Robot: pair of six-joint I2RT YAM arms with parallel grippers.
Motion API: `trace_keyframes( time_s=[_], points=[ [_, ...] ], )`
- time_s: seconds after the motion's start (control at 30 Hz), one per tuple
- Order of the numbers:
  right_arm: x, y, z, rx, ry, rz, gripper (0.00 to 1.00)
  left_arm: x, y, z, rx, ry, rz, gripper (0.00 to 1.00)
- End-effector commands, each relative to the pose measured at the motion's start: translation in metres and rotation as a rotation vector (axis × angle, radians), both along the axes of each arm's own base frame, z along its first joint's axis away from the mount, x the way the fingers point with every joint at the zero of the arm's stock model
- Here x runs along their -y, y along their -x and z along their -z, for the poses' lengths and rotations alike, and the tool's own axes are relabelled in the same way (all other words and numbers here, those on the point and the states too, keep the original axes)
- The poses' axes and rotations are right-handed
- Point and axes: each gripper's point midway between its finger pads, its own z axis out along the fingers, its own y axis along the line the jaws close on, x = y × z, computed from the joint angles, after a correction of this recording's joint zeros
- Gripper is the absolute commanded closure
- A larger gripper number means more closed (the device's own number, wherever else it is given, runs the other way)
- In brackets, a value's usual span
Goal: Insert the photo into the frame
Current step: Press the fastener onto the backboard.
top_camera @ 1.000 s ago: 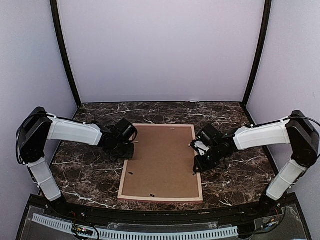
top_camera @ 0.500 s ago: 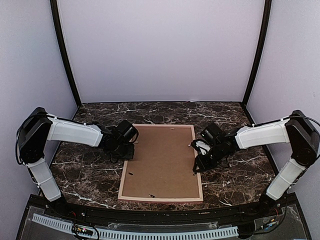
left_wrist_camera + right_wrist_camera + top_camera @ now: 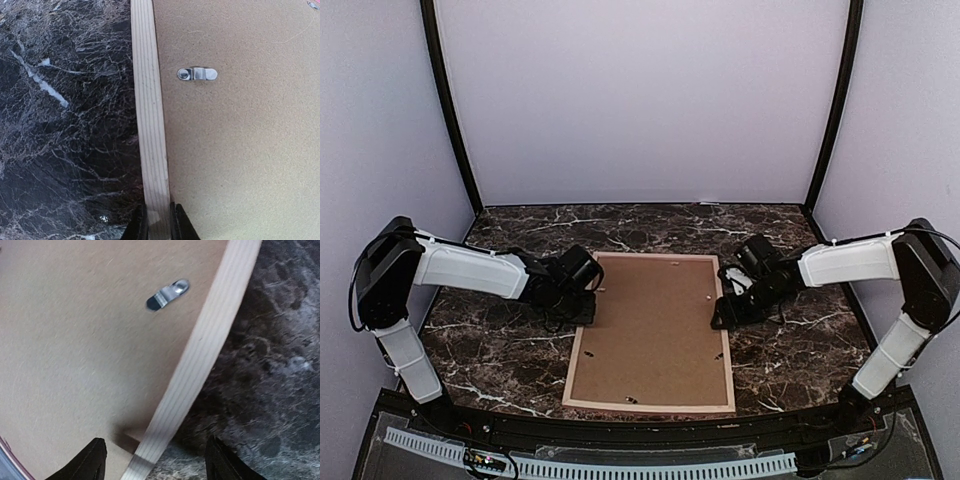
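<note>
The short near end of the frame (image 3: 649, 405) lies closest to the arms, flat on the dark stone table (image 3: 490, 360). The frame is in the middle of the table, face down, and a brown board (image 3: 655, 325) fills its back. Its long sides run from near to far, with one long side toward each arm. A bit farther in, the left claw (image 3: 156, 224) is pressed together on the left long side. One finger is on the outside of the wood and one is on the board side, so it is pinching the frame. Across from it, the right claw (image 3: 155, 460) is spread wide. The right long side runs up between its two fingers with a gap on each side, so this claw touches nothing. Both claws are right at the frame, and I think the right one only has to close to grab its side. Farther along, a small metal clip (image 3: 197, 74) sits on the board near the left side, and another clip (image 3: 167, 294) sits near the right side. I cannot tell if they lock the board in. The photo does not show in any picture, so I cannot tell if it is under the board.
</note>
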Motion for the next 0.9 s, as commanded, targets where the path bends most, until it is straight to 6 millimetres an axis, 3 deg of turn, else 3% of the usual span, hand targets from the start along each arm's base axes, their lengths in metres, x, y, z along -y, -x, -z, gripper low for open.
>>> trace_keyframes(
  time_s=[0.0,0.27,0.57,0.87],
  points=[
    [0.017,-0.035,0.003,0.059,0.094,0.101,0.28,0.004,0.010,-0.011,0.002,0.028,0.023,0.96],
    [0.005,-0.071,0.005,0.089,0.077,0.125,0.26,0.005,0.012,-0.008,0.000,0.024,0.025,0.96],
    [-0.006,-0.085,0.000,0.105,0.051,0.124,0.24,0.008,0.011,-0.007,-0.002,0.021,0.030,0.96],
    [-0.009,-0.094,0.011,0.090,0.063,0.128,0.29,0.008,0.010,-0.005,-0.005,0.016,0.031,0.96]
  ],
)
